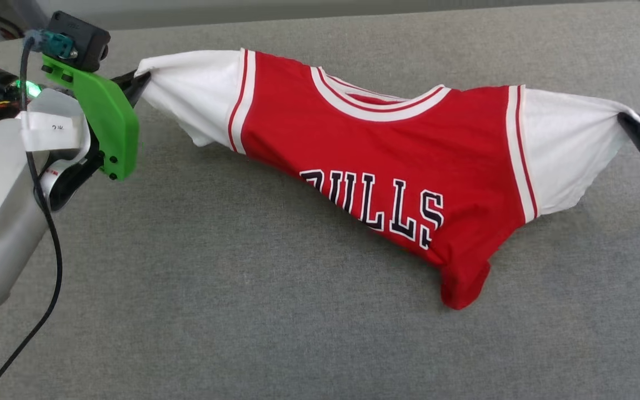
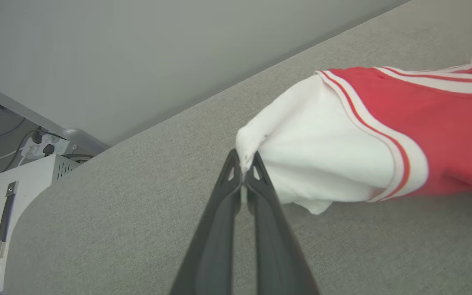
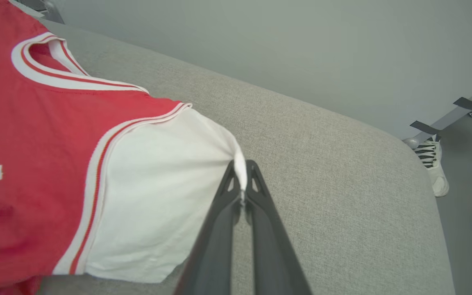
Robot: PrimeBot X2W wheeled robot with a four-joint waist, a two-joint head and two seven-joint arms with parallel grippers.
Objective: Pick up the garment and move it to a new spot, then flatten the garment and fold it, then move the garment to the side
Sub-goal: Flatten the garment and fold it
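Because each claw holds the tip of one sleeve, the garment (image 1: pixel 381 155) hangs between them like washing on a line. The left claw (image 2: pixel 243 164) is closed, and its two dark fingers pinch the outer edge of the left sleeve (image 2: pixel 314 155) right at their tips, with only a small fold of white cloth between them. The right claw (image 3: pixel 242 168) is closed in the same way on the edge of the right sleeve (image 3: pixel 158 196).

From the left claw the cloth runs across toward the right claw, first white, then the striped trim, then the red body. The collar (image 1: pixel 375 103) is about midway between the two claws, on the upper edge of the stretched cloth. The black lettering (image 1: pixel 381 200) is below that line and slopes down toward the side of the right claw. The lower part of the body is gathered into a narrow red end (image 1: pixel 461 278), nearer to the right claw than to the left one, and it seems to rest on the grey surface (image 1: pixel 242 333) beneath both claws.

I judge that the sleeves were chosen as holding points because they are the widest parts, so pulling them apart opens the shoulders and makes the shirt ready to be carried and laid flat. The lifting is not yet complete, since the red end seems to touch the surface. Both grips are thin, so a strong pull outward could let a sleeve slip free. The bunched lower part will need spreading before any fold.
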